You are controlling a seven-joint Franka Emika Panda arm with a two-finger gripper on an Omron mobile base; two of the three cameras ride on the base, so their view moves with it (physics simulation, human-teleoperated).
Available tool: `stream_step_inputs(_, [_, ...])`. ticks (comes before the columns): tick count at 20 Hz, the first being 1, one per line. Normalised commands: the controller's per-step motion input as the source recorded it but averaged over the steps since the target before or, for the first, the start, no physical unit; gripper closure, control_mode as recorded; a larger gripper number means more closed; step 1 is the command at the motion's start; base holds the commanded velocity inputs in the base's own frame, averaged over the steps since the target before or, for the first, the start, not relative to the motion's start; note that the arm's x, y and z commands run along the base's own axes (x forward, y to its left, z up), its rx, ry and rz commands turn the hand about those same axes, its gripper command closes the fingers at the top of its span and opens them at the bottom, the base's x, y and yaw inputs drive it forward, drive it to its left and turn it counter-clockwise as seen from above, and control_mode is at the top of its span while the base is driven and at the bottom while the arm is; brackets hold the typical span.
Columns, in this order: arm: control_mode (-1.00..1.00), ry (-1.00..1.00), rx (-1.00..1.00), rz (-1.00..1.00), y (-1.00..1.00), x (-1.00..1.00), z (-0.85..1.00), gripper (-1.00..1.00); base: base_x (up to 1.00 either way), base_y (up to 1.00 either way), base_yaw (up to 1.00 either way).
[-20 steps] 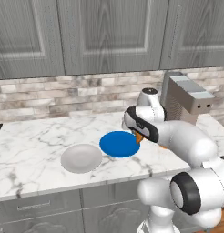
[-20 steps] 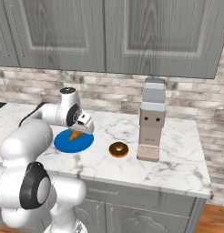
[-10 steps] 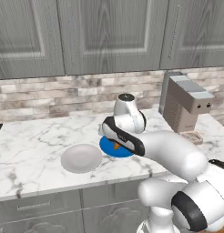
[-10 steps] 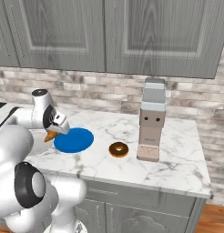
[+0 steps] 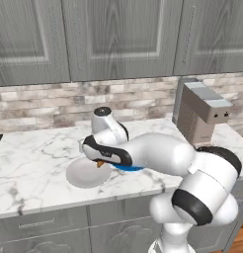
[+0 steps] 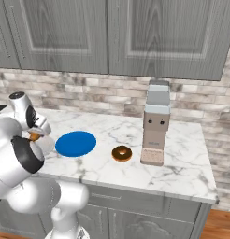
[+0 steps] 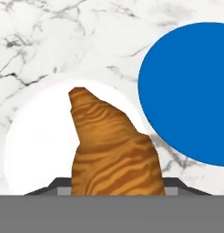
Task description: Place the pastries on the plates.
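Croissant (image 7: 114, 154) is pinched in my gripper (image 5: 100, 163) right now, jaws closed narrow on it, and in the hand view it fills the lower middle of the frame, hanging over the pale plate (image 7: 36, 141) at lower left. Blue plate (image 7: 189, 91) sits just beside that one at the right of the frame, bare. Over in the right base view the doughnut (image 6: 121, 153) is on the marble counter (image 6: 182, 163) near the middle of the frame, between the blue plate and a grey machine (image 6: 155, 123).
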Motion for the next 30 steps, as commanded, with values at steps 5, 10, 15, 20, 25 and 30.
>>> stream_step_inputs(5, [-1.0, -0.01, -0.02, 0.03, 0.59, 0.11, -0.27, 1.0, 0.0, 0.0, 0.0])
stream_step_inputs(10, [-1.0, 0.0, 0.0, 0.02, 0.08, 0.0, -0.37, 1.0, 0.0, 0.0, 0.0])
stream_step_inputs(15, [-1.0, 0.0, 0.0, 0.0, 0.0, 0.0, -0.47, 1.0, 0.0, 0.0, 0.0])
stream_step_inputs(20, [-1.0, 0.01, 0.0, 0.0, 0.0, 0.0, -0.44, 1.0, 0.0, 0.0, 0.0])
stream_step_inputs(25, [-1.0, 0.0, 0.0, 0.0, 0.0, 0.0, -0.34, 1.0, 0.0, 0.0, 0.0])
stream_step_inputs(30, [-1.0, 0.0, 0.0, 0.0, 0.0, 0.0, -0.22, -1.0, 0.0, 0.0, 0.0])
